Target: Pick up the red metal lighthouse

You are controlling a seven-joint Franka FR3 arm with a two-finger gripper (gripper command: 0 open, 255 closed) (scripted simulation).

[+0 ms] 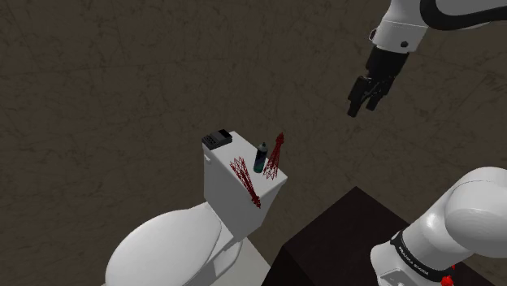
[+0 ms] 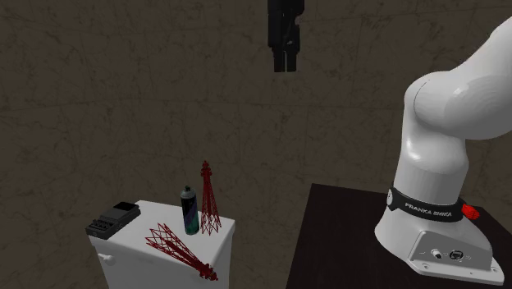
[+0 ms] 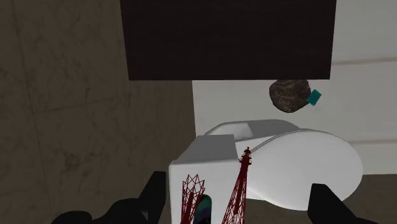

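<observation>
An upright red lattice lighthouse [image 1: 276, 154] [image 2: 208, 201] [image 3: 240, 184] stands on the white toilet tank [image 1: 231, 195] [image 2: 164, 220] [image 3: 205, 158], next to a dark bottle [image 1: 261, 158] [image 2: 189, 211]. A second red lattice tower [image 1: 245, 180] [image 2: 180, 250] [image 3: 193, 191] lies tipped over the tank's edge. My black gripper [image 1: 355, 110] [image 2: 285, 66] [image 3: 238, 188] hangs high above the tank and off to the shoulder view's right, well apart from everything. Its fingers stand open with nothing between them.
A black box [image 1: 218, 139] [image 2: 113, 219] sits at the far end of the tank. The closed toilet lid [image 1: 166, 244] [image 3: 305, 165] extends from it. My dark stand [image 1: 341, 236] [image 2: 345, 238] is beside the toilet. A brown rock [image 3: 291, 94] with a teal piece lies on the floor.
</observation>
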